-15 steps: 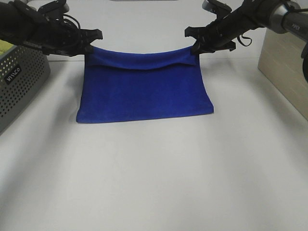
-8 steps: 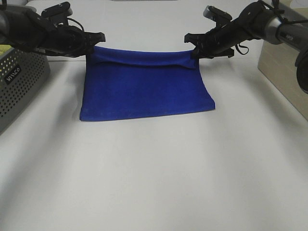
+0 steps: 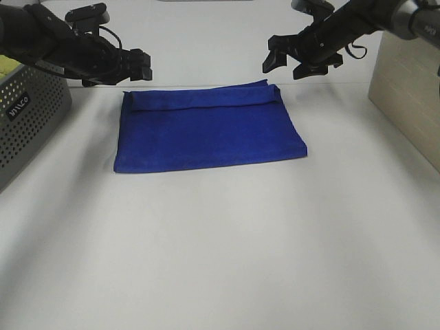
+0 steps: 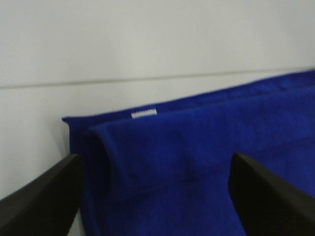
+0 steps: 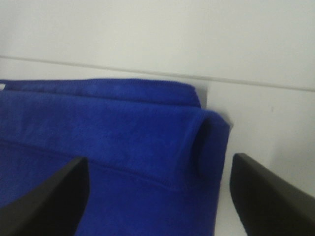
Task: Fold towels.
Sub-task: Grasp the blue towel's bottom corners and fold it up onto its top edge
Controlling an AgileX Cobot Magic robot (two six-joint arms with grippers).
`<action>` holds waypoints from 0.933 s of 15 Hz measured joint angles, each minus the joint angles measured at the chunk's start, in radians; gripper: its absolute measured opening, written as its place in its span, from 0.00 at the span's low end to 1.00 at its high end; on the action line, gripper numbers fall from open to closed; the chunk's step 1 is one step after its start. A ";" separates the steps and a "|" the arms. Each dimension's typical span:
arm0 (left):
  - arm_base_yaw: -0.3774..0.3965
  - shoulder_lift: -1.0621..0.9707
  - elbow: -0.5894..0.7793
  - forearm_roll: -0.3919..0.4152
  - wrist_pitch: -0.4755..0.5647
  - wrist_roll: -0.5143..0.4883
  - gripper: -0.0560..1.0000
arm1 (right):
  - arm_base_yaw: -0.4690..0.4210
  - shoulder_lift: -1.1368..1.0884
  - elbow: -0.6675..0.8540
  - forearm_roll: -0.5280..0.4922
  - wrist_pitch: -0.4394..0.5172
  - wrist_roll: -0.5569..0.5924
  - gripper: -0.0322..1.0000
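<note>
Towel (image 3: 206, 134) lies folded flat; left tool (image 3: 143, 66), right tool (image 3: 283, 60) — jaws apart.

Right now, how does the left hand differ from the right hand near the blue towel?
The left hand hovers at the far-left corner of the towel, while the right hand hovers at its far-right corner. The corner below the left hand carries a small white tag; the corner below the right hand shows none. Both hands are open, hold nothing, and do not touch the towel.
</note>
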 joint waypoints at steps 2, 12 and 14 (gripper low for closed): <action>0.014 -0.003 -0.001 0.048 0.175 -0.070 0.78 | 0.000 -0.047 -0.001 -0.043 0.151 0.051 0.76; 0.028 -0.003 -0.004 0.262 0.549 -0.463 0.76 | 0.000 -0.096 0.093 -0.094 0.349 0.167 0.76; 0.020 -0.005 -0.002 0.270 0.567 -0.464 0.72 | 0.000 -0.133 0.178 -0.112 0.349 0.161 0.76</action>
